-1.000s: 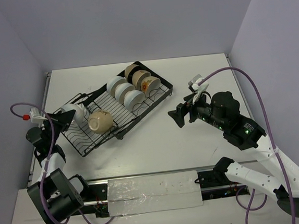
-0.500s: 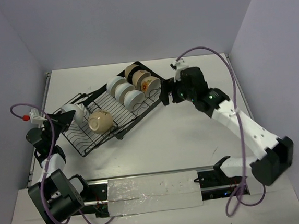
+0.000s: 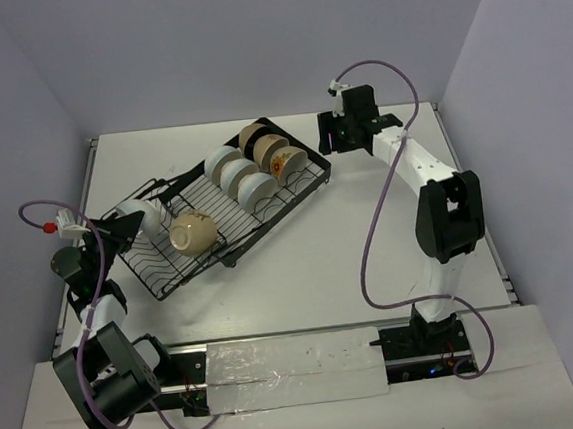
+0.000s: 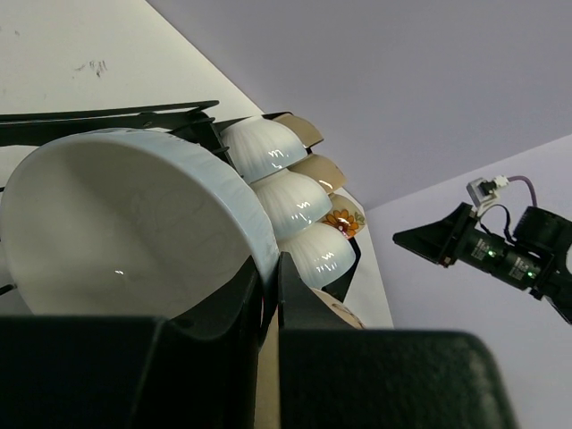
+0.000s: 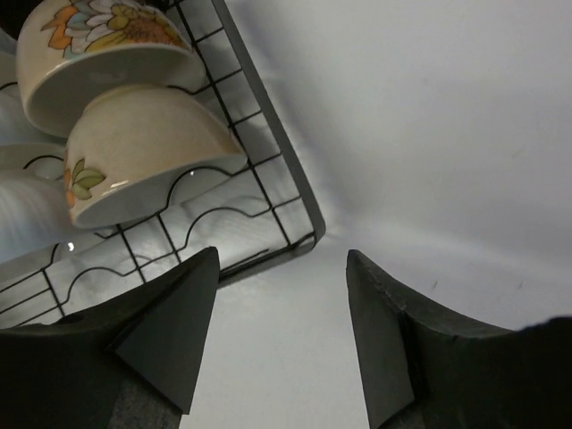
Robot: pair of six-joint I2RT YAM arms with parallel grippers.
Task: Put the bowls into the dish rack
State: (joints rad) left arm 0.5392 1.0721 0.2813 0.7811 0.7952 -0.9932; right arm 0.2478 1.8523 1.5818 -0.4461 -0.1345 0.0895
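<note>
White table (image 3: 302, 273) under lilac walls (image 3: 252, 47): take glazed white ceramic bowl (image 4: 116, 223), slippery and fragile, by thin rim, as pinched in closed left gripper (image 4: 268, 277) over left end of black wire dish rack (image 3: 160, 261); right gripper (image 5: 281, 255) parted, empty.

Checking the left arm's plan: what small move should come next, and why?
Probably lower the left gripper a little so the white bowl settles into the rack. It is shut on that bowl's rim at the rack's left end, beside a cream bowl lying there. The right gripper stands open and empty near the far corner.
</note>
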